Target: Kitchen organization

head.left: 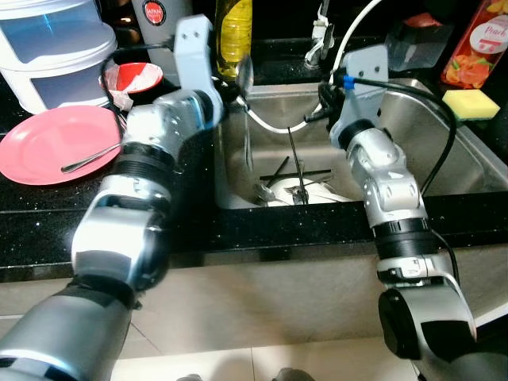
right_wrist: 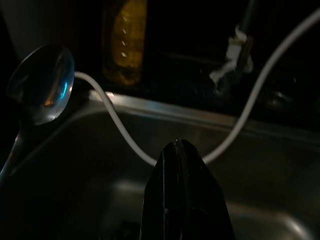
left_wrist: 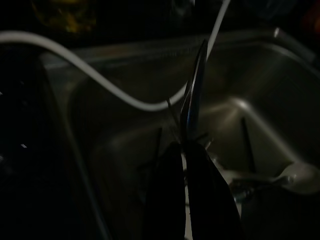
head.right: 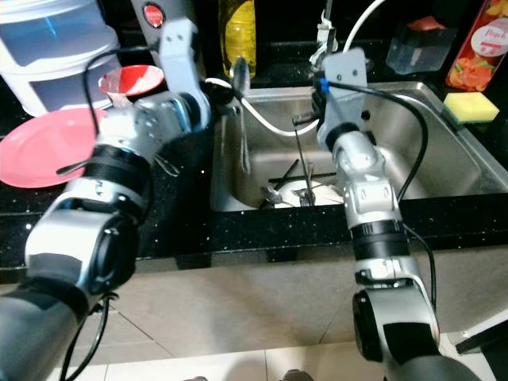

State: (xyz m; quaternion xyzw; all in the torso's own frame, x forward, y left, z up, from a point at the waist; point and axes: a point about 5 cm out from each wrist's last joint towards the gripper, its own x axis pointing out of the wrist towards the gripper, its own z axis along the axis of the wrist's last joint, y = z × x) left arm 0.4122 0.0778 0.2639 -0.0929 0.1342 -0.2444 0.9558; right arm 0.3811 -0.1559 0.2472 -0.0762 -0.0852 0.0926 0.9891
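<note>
A metal spoon (head.left: pixel 246 75) stands upright over the sink's left rim, bowl end up. My left gripper (left_wrist: pixel 184 148) is shut on its handle, and the spoon (left_wrist: pixel 192 95) shows edge-on in the left wrist view. My right gripper (right_wrist: pixel 182 152) is shut with nothing in it. It hovers over the middle of the steel sink (head.left: pixel 413 135), pointing toward the back left. In the right wrist view the spoon's bowl (right_wrist: pixel 42 82) sits off to one side, apart from the fingers. Dark sticks (head.left: pixel 295 171) and other utensils lie at the sink bottom.
A pink plate (head.left: pixel 40 131) with a spoon (head.left: pixel 87 159) on it lies on the black counter at left, beside a red bowl (head.left: pixel 133 77) and stacked white containers (head.left: pixel 55 48). A yellow bottle (head.left: pixel 233 32), faucet (head.left: pixel 319 36) and white hose (head.left: pixel 270 125) stand behind the sink. A yellow sponge (head.left: pixel 470 103) sits at right.
</note>
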